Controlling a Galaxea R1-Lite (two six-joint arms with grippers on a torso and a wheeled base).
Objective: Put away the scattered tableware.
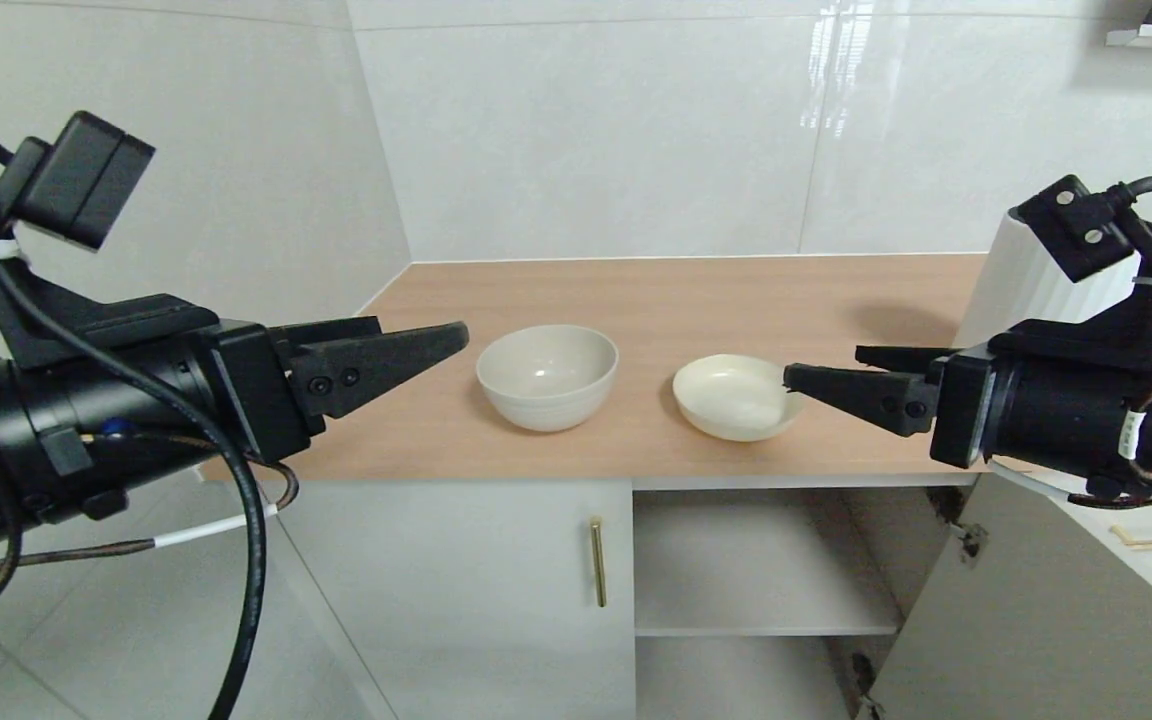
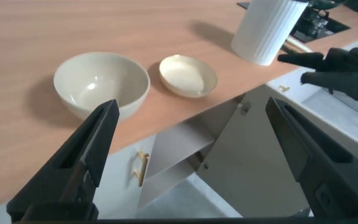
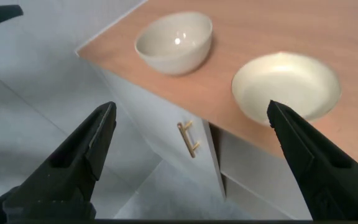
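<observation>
Wood countertop (image 1: 696, 300) over a white cabinet (image 1: 476, 600), one door open. Left gripper (image 1: 423, 328): jaws wide, empty, deep bowl (image 1: 547, 375) just ahead of the tips. Right gripper (image 1: 822, 363): jaws wide, empty, shallow dish (image 1: 736, 397) at the tips, contact unclear.

Head camera looks down on the counter (image 1: 696, 300); wrist cameras (nearer, oblique) share the deep bowl (image 1: 547, 375).
</observation>
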